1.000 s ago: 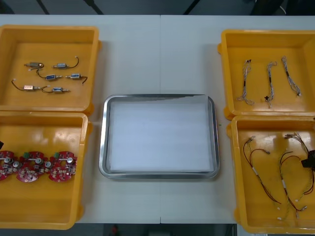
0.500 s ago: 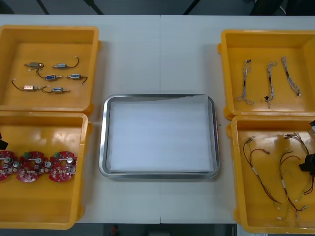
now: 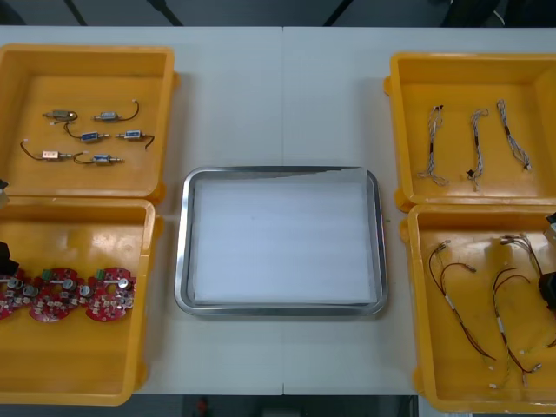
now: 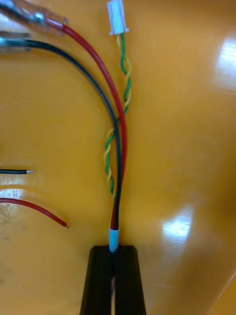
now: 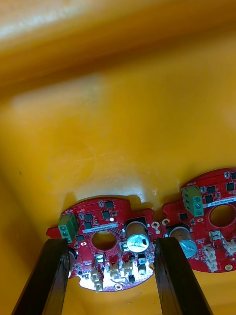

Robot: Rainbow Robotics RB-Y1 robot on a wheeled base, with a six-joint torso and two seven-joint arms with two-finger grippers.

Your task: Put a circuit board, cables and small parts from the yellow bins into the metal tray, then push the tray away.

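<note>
Bins [image 3: 78,365]: left end effector [image 5: 109,243] straddles board [image 5: 105,224]; right [image 4: 113,248], cable [image 4: 119,147]

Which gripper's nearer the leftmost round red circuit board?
Left. The left gripper straddles that circuit board, fingers open; the right gripper is beyond the metal tray, shut on a red and black cable.

Front: steeply overhead, far, whole table [image 3: 282,104]. Left wrist: close above circuit boards [image 5: 98,217]. Right wrist: close above cables [image 4: 122,142]. Both patches within front.

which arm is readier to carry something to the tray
Right. The right gripper is shut on a red and black cable; the left gripper stands open astride a circuit board, gripping nothing.
</note>
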